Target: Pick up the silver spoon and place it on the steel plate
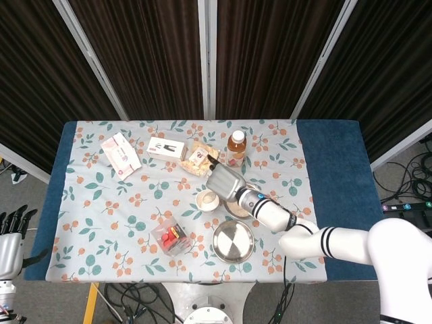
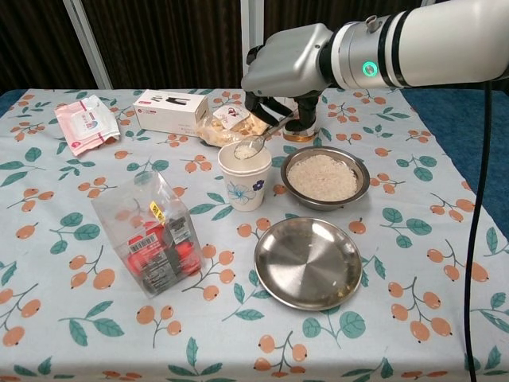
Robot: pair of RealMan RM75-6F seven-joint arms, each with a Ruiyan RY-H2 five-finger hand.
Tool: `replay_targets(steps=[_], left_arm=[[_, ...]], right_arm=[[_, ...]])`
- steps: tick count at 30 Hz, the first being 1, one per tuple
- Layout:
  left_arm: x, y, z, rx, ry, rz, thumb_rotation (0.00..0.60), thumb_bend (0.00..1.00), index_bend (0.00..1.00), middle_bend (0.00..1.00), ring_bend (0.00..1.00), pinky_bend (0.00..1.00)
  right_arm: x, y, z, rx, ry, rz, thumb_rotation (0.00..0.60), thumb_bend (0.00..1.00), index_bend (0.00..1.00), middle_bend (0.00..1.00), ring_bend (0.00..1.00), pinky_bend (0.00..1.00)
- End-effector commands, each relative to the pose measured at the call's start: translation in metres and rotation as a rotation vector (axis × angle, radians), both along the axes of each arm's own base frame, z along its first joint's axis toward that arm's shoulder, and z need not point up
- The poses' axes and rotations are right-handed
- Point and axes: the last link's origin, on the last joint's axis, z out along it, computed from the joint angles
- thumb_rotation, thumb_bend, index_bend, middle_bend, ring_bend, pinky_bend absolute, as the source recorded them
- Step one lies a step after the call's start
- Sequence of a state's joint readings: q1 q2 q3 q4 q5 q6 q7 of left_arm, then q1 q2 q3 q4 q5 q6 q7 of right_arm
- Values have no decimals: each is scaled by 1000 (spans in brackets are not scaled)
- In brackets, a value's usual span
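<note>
The right hand (image 2: 285, 72) grips the silver metal spoon (image 2: 253, 146), its rice-filled bowl poised above the white floral paper cup (image 2: 244, 176); the left hand (image 1: 11, 233) hangs open.

Bright even lighting, sharp focus, soft shadows

Head view looks steeply down from high; chest view faces the same table (image 2: 445, 239) low and close.
</note>
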State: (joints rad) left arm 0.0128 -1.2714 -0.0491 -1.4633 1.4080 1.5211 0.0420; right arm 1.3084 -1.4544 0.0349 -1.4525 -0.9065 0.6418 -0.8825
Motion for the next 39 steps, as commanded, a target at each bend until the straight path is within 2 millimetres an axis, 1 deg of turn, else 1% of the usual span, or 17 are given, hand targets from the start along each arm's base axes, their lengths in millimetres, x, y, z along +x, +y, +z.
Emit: replay_targets(steps=[1, 6, 9, 13, 21, 28, 36, 39], left_arm=[[0, -1, 0, 2, 0, 1, 600, 67, 205, 181, 134, 53], [0, 0, 1, 6, 1, -3, 600, 67, 205, 181, 134, 54], [0, 0, 1, 5, 1, -2, 600, 67, 206, 181, 134, 54], [0, -1, 1, 6, -1, 0, 600, 67, 206, 181, 134, 54], [0, -2, 0, 8, -1, -2, 600, 67, 206, 181, 134, 54], [0, -3, 0, 10, -1, 2, 600, 67, 206, 181, 134, 54], [1, -2, 0, 10, 1, 2, 600, 66, 206, 181, 134, 54], [0, -3, 0, 11, 4, 1, 600, 67, 205, 181, 134, 54]], right_arm=[[10, 4, -9, -65, 110, 154, 600, 327, 602, 558, 233, 0], [16, 14, -15, -160, 204, 356, 600, 327, 602, 558, 233, 0], [16, 19, -16, -193, 241, 438, 600, 327, 603, 558, 233, 0], [15, 26, -17, -208, 260, 493, 600, 327, 603, 558, 233, 0], [11, 42, -19, -298, 320, 673, 600, 327, 603, 561, 233, 0], [8, 52, -23, -365, 337, 693, 600, 327, 604, 564, 233, 0], [6, 54, -24, -400, 334, 675, 600, 327, 604, 565, 234, 0], [4, 55, -26, -395, 318, 639, 600, 327, 604, 565, 237, 0]])
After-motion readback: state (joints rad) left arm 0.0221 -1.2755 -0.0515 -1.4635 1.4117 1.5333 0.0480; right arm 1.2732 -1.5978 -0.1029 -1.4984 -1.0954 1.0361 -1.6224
